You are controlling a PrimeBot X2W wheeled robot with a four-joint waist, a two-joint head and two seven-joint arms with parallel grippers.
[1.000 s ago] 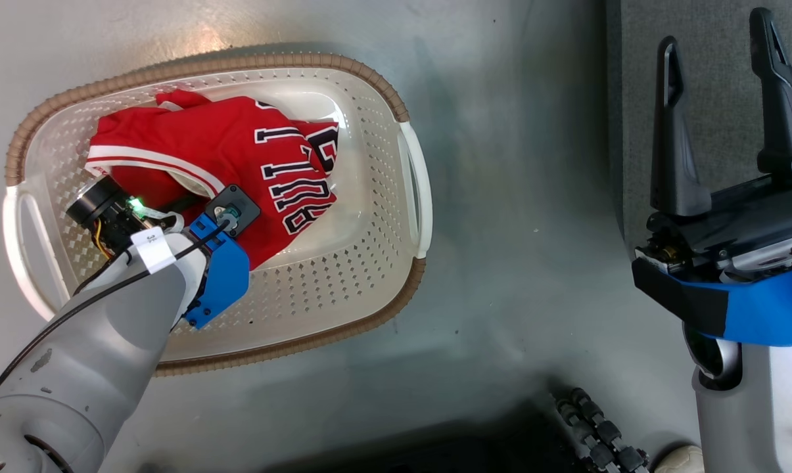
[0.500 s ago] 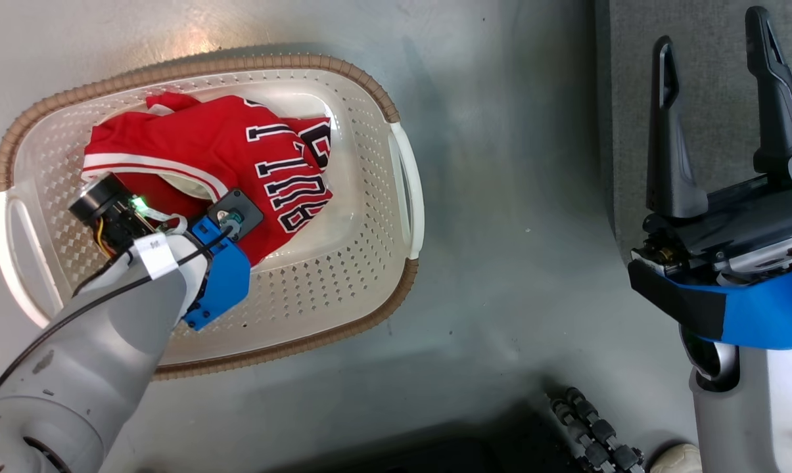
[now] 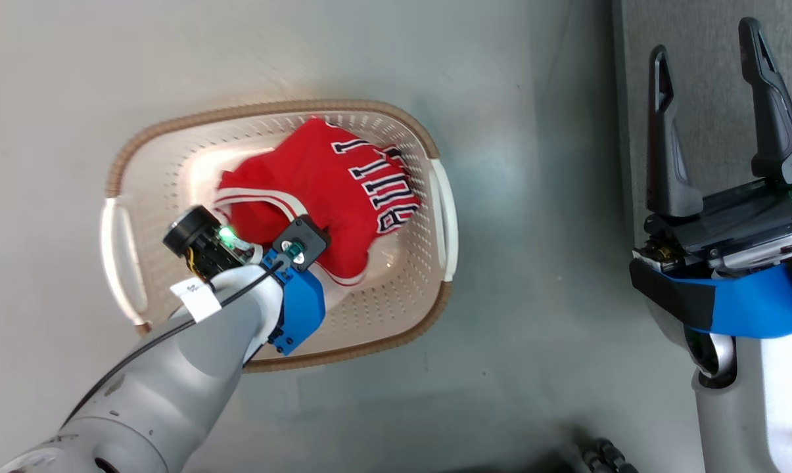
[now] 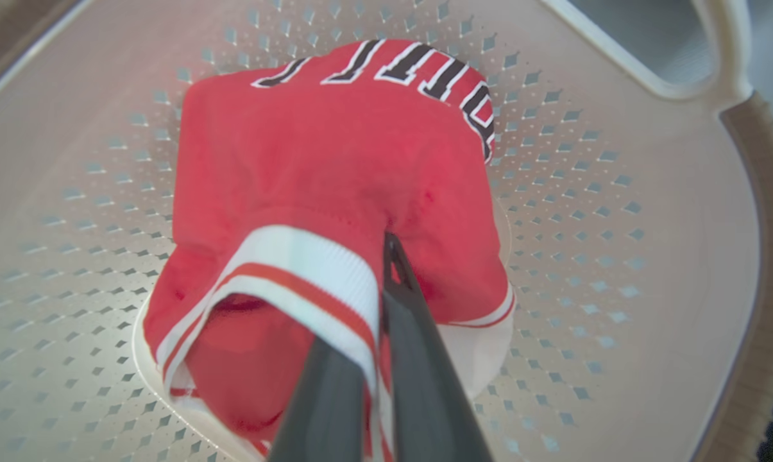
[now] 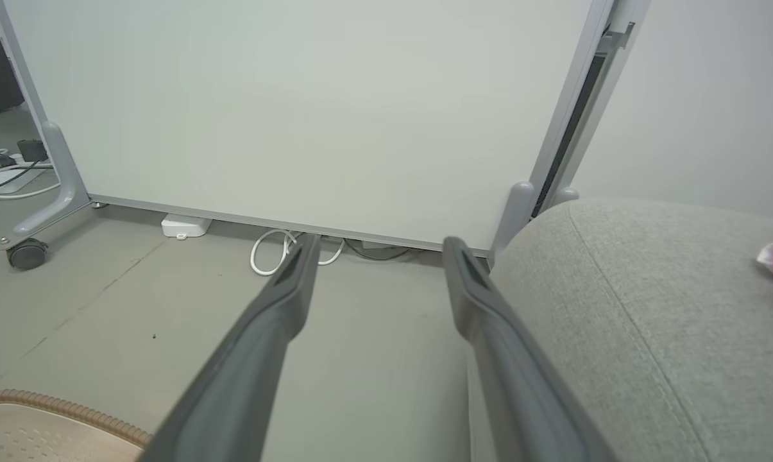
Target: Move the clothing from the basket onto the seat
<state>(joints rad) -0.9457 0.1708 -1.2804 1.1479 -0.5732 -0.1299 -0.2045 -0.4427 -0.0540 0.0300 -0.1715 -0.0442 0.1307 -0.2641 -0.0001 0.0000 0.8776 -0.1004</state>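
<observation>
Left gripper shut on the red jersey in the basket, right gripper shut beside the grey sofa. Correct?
No: the right gripper is open, fingers spread apart in the right wrist view. The left gripper is shut on the red jersey in the basket.

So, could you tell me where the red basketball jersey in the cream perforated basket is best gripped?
Probably the white-striped trim band, from above: that thick edge stands proud of the red basketball jersey in the cream basket; the left gripper is shut there.

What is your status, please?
Left gripper shut on red jersey with white trim, inside cream perforated basket. Right gripper open, idle. Path to grey fabric sofa looks free.
</observation>
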